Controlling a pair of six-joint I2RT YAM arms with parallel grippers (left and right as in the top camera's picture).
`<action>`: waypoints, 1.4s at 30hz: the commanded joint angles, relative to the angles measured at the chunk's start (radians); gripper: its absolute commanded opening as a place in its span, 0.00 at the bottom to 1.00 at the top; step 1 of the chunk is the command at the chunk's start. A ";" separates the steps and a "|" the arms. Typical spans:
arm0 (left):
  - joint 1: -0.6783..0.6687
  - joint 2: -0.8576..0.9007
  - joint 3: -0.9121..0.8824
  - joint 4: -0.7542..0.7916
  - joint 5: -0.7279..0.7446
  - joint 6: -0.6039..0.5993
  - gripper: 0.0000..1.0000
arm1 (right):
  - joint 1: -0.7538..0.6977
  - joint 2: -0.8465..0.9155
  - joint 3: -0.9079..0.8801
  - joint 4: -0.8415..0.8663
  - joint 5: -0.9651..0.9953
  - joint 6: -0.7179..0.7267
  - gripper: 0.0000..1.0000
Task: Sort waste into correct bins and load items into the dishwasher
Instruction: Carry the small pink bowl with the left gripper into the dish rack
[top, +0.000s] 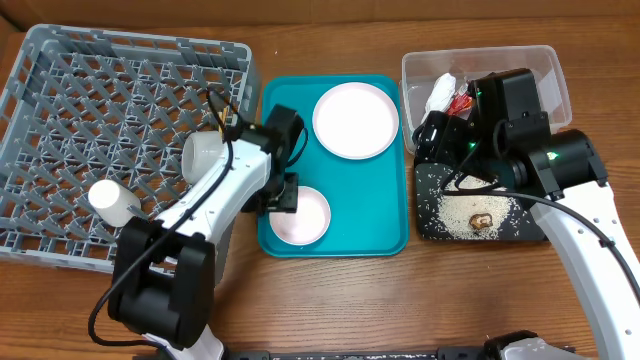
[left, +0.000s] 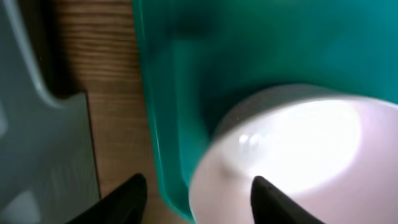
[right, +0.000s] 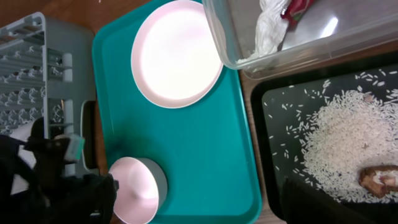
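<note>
**Left arm poised over bowl: grip not yet made**

Finding: the left gripper (left: 199, 186) hovers at the lower left of the teal tray (top: 385, 200), jaws apart and clamped on nothing. The bowl (top: 300, 215) sits on the tray floor, just beside the tray's left lip. In the left wrist view one finger (left: 273, 202) is over the bowl near its rim, while the other is out over bare wood, beyond the tray lip.

Assessment: the step in hand appears to be lifting the bowl for the dish rack (top: 100, 100) at the left of the frame.

Recommendations:
- Shift toward the bowl so the outer finger drops between bowl wall and tray lip, not onto the lip.
- Pinch the wall only, one finger in, one out.
- Lift straight up before crossing the rack's wall.
- Expect a smooth, slippery rim; close firmly.

Other: the right gripper (top: 437, 135) hangs spread and empty at the upper right, between the clear tub (top: 540, 75) and the black tray (top: 428, 225). The pink plate (top: 355, 120) lies flat at the tray's top.
</note>
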 joint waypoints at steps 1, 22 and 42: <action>0.012 -0.011 -0.101 0.092 -0.016 0.021 0.47 | -0.002 -0.010 0.019 0.005 0.001 0.001 0.86; 0.151 -0.232 0.319 -0.106 -0.228 0.048 0.04 | -0.002 -0.010 0.019 0.005 0.001 0.001 0.86; 0.396 -0.013 0.341 0.040 -1.162 0.287 0.04 | -0.002 -0.010 0.019 0.005 0.013 0.000 0.86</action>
